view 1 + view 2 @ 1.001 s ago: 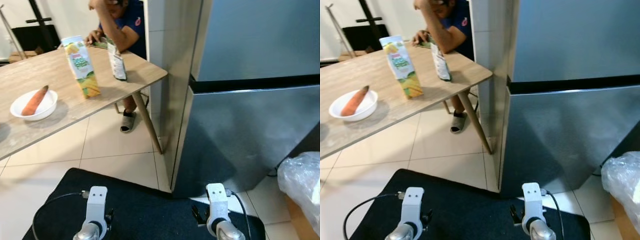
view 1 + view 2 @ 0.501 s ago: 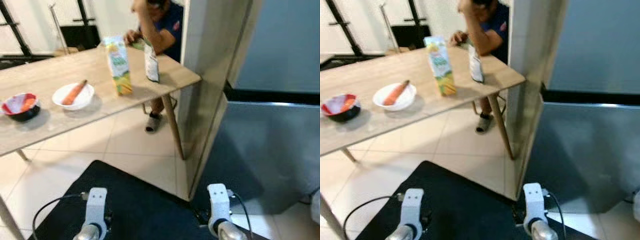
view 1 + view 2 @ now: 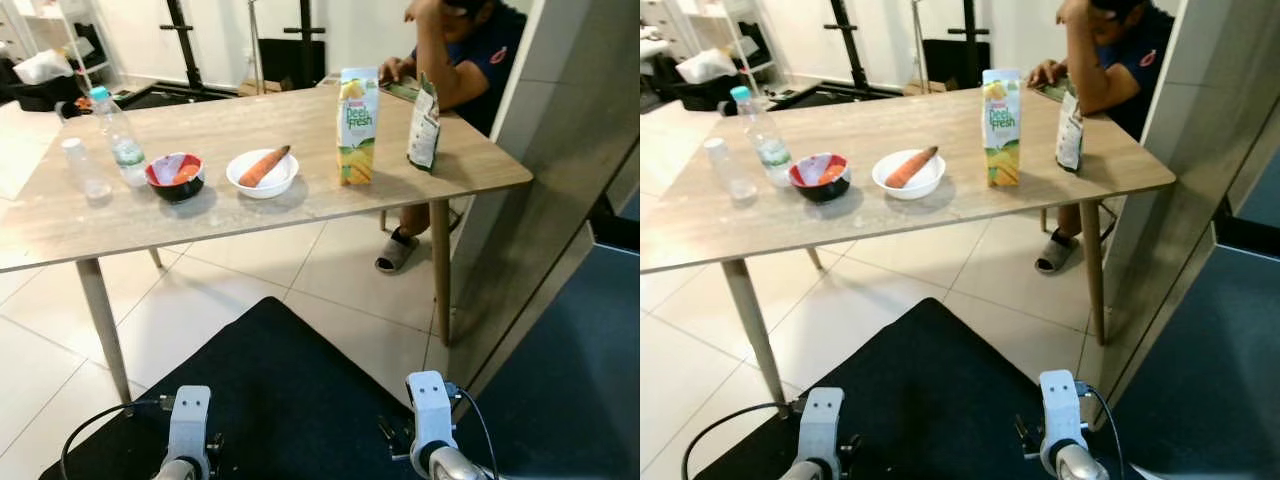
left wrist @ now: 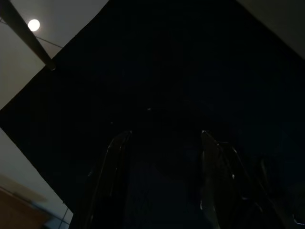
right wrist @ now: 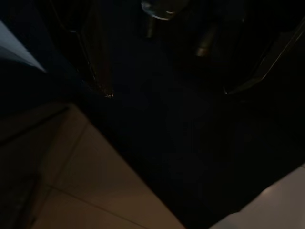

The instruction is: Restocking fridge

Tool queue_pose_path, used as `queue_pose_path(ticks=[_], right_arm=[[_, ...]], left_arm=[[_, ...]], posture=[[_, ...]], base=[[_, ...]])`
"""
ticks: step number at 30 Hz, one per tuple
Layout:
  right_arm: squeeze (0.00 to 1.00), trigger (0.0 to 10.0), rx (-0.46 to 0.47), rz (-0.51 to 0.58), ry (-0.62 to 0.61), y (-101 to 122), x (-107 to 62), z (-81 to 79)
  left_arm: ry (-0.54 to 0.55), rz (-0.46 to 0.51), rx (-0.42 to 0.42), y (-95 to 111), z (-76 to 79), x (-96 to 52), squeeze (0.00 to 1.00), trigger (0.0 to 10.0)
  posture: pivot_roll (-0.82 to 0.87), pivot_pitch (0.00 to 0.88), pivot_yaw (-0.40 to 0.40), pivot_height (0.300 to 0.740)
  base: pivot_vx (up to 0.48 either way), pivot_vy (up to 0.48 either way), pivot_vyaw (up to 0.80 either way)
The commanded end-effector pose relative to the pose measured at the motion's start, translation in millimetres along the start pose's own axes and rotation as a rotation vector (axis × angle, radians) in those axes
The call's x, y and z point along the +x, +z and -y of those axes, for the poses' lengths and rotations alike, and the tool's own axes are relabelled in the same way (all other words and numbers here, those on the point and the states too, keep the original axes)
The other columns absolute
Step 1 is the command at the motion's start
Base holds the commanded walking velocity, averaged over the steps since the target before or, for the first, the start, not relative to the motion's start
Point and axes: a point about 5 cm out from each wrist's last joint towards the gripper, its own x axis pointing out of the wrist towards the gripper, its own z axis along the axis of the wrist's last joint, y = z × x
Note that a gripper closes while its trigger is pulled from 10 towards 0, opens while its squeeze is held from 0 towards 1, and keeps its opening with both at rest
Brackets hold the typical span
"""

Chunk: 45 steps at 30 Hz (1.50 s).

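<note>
The long pale wooden tabletop on slim round legs spans the room ahead and carries everything that looks meant for the fridge, lined up along its near half, still out of the arms' reach. At its right end rises the grey steel side of the fridge, close enough that goods would need only a short carry. A person in a dark blue shirt sits at the far corner, leaning on the tabletop. Under the robot lies a black floor mat on pale tiles. Among the goods, the tall yellow-and-green juice carton stands upright near the right end, with a small upright white-and-green pouch just beside it. Left of the carton sits a white bowl with an orange carrot resting across it, then a red-and-black bowl, a clear plastic water bottle with a blue cap and a small clear bottle with a white cap. The left hand hangs low over the mat, its fingers spread apart and empty; the right hand hangs likewise, fingers apart, gripping nothing, both idle, probably because nothing is within reach yet.
</note>
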Motion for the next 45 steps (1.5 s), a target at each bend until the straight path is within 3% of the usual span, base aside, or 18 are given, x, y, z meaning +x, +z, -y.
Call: queue_pose_path(ticks=[1,12,21,24,29,36,45], right_arm=[[0.0,10.0,0.006,-0.004,0.006,-2,-0.3,-2.9],[0.0,10.0,-0.002,-0.008,0.008,0,0.5,-0.8],[0.0,10.0,-0.005,-0.012,0.008,-1,0.0,-0.1],[0.0,10.0,0.034,-0.015,-0.002,-2,0.1,0.6],[0.0,10.0,0.029,-0.019,0.008,-1,0.3,-0.4],[0.0,10.0,0.049,-0.032,0.0,-3,0.1,0.9],[0.0,10.0,0.044,-0.031,-0.005,-3,0.2,1.2]], left_arm=[[0.016,-0.011,-0.003,-1,-5.9,-0.7,0.0,10.0],[0.018,-0.037,-0.01,-13,-20.2,-6.9,0.0,10.0],[0.013,-0.025,-0.031,-16,-20.7,-8.5,0.0,10.0],[0.022,-0.022,-0.038,-15,-21.0,-8.4,0.0,10.0],[0.022,-0.018,-0.042,-14,-20.7,-8.0,0.0,10.0],[0.017,-0.004,-0.054,-10,-18.4,-6.5,0.0,10.0],[0.014,0.022,-0.065,-5,-16.0,-4.9,0.0,10.0]], posture=[[-0.14,0.048,0.04,0.74],[-0.13,0.046,0.035,0.74],[-0.13,0.048,0.03,0.74],[-0.13,0.048,0.03,0.74],[-0.13,0.048,0.031,0.74],[-0.13,0.05,0.029,0.74],[-0.13,0.057,0.033,0.74]], base=[[0.0,0.0,0.8],[0.0,0.0,0.8],[0.0,0.0,0.74],[0.0,0.0,0.0],[0.0,0.0,0.0],[0.0,0.0,-0.76],[0.0,0.0,0.0]])
